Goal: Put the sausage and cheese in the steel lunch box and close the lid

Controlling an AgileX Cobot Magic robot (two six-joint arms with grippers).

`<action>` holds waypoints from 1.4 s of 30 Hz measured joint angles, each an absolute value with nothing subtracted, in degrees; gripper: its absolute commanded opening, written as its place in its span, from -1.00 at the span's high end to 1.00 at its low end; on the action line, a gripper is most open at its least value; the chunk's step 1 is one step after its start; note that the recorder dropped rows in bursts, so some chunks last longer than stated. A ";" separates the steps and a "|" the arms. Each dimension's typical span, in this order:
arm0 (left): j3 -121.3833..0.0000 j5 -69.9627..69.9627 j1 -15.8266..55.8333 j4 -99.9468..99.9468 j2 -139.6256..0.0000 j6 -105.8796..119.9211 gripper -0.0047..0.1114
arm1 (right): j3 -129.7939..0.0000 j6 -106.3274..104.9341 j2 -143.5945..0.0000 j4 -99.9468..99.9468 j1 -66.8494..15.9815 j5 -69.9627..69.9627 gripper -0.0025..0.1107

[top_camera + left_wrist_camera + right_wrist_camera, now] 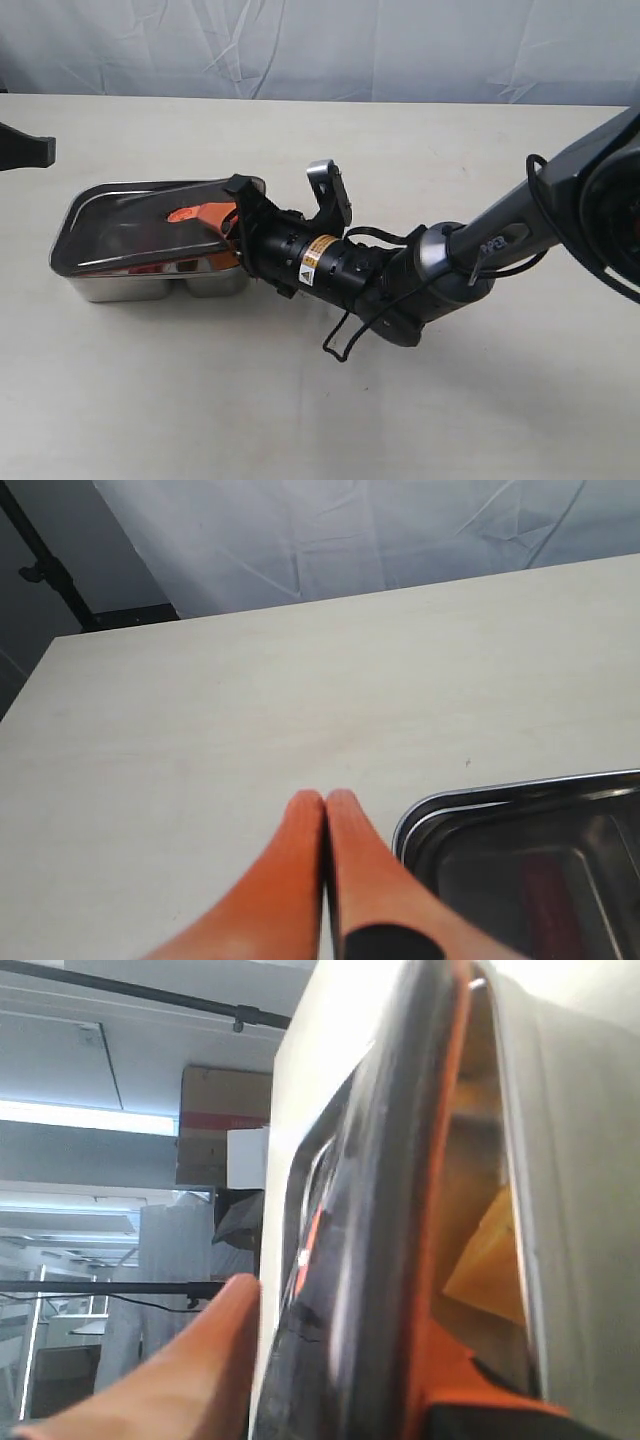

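The steel lunch box (150, 286) stands on the table at the left. The dark lid (135, 228), with its orange valve (183, 213), lies tilted over the box. My right gripper (233, 228) is partly open around the lid's right end. In the right wrist view the lid (365, 1260) sits between the orange fingers (215, 1345), and the yellow cheese (490, 1260) shows in the box under it. A dim red-brown shape, probably the sausage (545, 905), shows inside the box (470, 794). My left gripper (325, 798) is shut and empty, over bare table just off the box's corner.
The pale table (330, 400) runs out on all sides of the box. A white cloth backdrop (330, 45) hangs behind it. The right arm (440, 265) stretches across the middle from the right. A dark part of the left arm (25, 148) shows at the left edge.
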State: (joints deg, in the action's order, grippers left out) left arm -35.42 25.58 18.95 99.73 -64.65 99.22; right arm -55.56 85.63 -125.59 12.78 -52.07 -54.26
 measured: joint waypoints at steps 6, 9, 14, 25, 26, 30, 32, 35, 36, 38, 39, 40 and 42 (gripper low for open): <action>-35.42 25.58 18.95 99.73 -64.65 99.22 0.92 | -55.56 86.65 -125.59 14.42 -52.07 -54.62 0.08; -35.42 25.58 18.95 99.73 -64.65 99.22 0.92 | -55.56 87.06 -125.59 16.21 -52.07 -55.60 0.08; -35.42 25.80 18.95 99.73 -64.65 99.22 0.92 | -55.56 87.38 -124.59 19.27 -51.95 -54.52 0.08; -35.42 26.57 18.95 99.73 -64.40 99.22 0.92 | -55.35 93.88 -120.94 31.93 -48.32 -47.84 0.08; -35.42 26.57 18.95 99.73 -64.40 99.22 0.92 | -55.22 94.50 -120.84 33.14 -48.24 -46.51 0.08; -35.42 26.71 18.95 99.73 -64.21 99.22 0.92 | -55.22 95.96 -118.48 37.71 -48.24 -44.38 0.08; -35.42 26.71 18.95 99.73 -64.08 99.22 0.92 | -55.22 97.74 -116.97 41.47 -48.24 -40.58 0.08; -35.42 26.79 18.95 99.73 -63.97 99.22 0.92 | -55.22 100.56 -115.35 45.93 -48.24 -35.03 0.08; -35.42 26.79 18.95 99.73 -63.97 99.22 0.92 | -55.22 101.55 -114.98 47.09 -48.24 -34.30 0.08; -35.42 26.79 18.95 99.73 -63.97 99.22 0.92 | -55.22 103.14 -114.38 49.88 -48.24 -32.55 0.08; -35.42 26.79 18.95 99.73 -63.97 99.22 0.92 | -55.22 103.58 -113.76 50.91 -48.24 -31.45 0.08; -35.42 26.79 18.95 99.73 -63.97 99.22 0.92 | -55.22 103.68 -113.45 51.62 -48.24 -30.49 0.13; -35.42 26.79 18.95 99.73 -63.97 99.22 0.92 | -55.22 105.86 -112.29 54.09 -48.24 -27.34 0.25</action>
